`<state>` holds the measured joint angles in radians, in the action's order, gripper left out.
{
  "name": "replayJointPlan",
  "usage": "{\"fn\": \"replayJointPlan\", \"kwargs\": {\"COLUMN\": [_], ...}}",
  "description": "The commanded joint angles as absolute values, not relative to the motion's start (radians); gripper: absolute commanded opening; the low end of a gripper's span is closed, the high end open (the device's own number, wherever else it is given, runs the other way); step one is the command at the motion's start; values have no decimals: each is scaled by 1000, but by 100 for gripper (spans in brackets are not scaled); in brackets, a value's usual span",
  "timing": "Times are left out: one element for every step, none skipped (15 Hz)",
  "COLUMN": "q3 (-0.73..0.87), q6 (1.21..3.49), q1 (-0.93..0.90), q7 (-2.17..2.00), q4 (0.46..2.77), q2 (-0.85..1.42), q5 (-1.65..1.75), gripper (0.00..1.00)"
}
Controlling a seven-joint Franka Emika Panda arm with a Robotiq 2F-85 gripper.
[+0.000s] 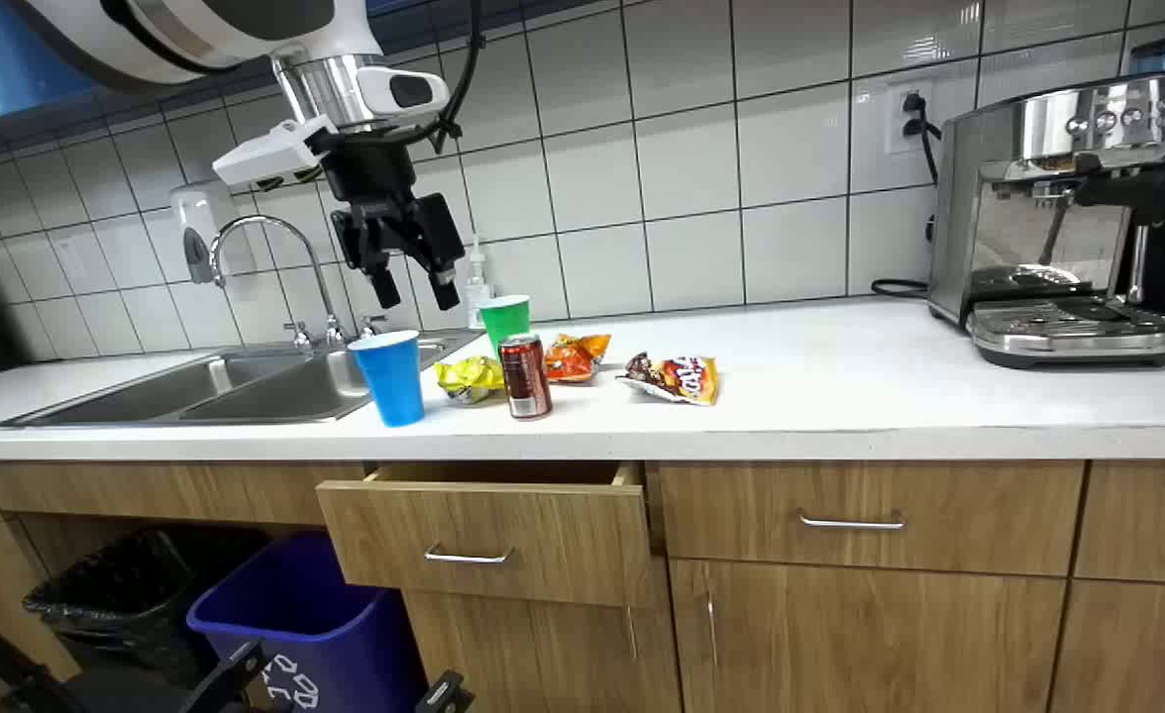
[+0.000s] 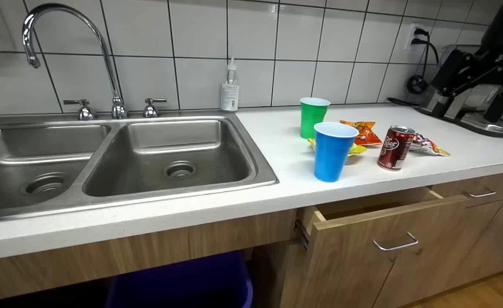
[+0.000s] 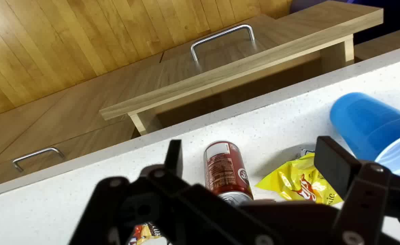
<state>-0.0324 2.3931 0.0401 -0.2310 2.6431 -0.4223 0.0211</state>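
Observation:
High over the counter, my gripper stands open and holds nothing. Its spread fingers frame a red soda can and a yellow chip bag, both lower down on the counter and apart from it. A blue cup stands upright left of that bag. Behind the can are a green cup, also upright, and an orange snack bag. To the can's right in an exterior view lies a brown-and-orange snack bag, mostly hidden by the gripper in the wrist view.
Below the counter edge a drawer is pulled partway out. The double sink with its tall faucet and a pump bottle lie left. An espresso machine stands right. A blue bin and black-lined bin sit underneath.

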Motion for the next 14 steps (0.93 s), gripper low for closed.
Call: {"fn": "replayJointPlan", "kwargs": {"q3": [-37, -37, -37, -37, -37, -37, -44, -48, -50, -55, -61, -67, -70, -73], "q6": [2391, 2391, 2391, 2391, 2391, 2391, 2393, 2396, 2400, 2407, 2408, 2416, 2421, 2423], "q1": [45, 45, 45, 45, 45, 45, 46, 47, 43, 42, 42, 43, 41, 38], "q7": [-228, -228, -228, -228, -228, -228, -229, -230, -220, -211, -213, -213, -207, -199], "q4": [2642, 2642, 2642, 2642, 2642, 2642, 2642, 2644, 2647, 2650, 2651, 2654, 2655, 2655], "q2": [-422, -422, -422, -422, -422, -422, -409, -401, -390, -377, -361, -342, -324, -307], "q5": [18, 18, 18, 18, 18, 18, 29, 38, 44, 59, 71, 89, 106, 124], "gripper": [100, 100, 100, 100, 100, 100, 100, 100, 100, 100, 100, 100, 100, 100]}}
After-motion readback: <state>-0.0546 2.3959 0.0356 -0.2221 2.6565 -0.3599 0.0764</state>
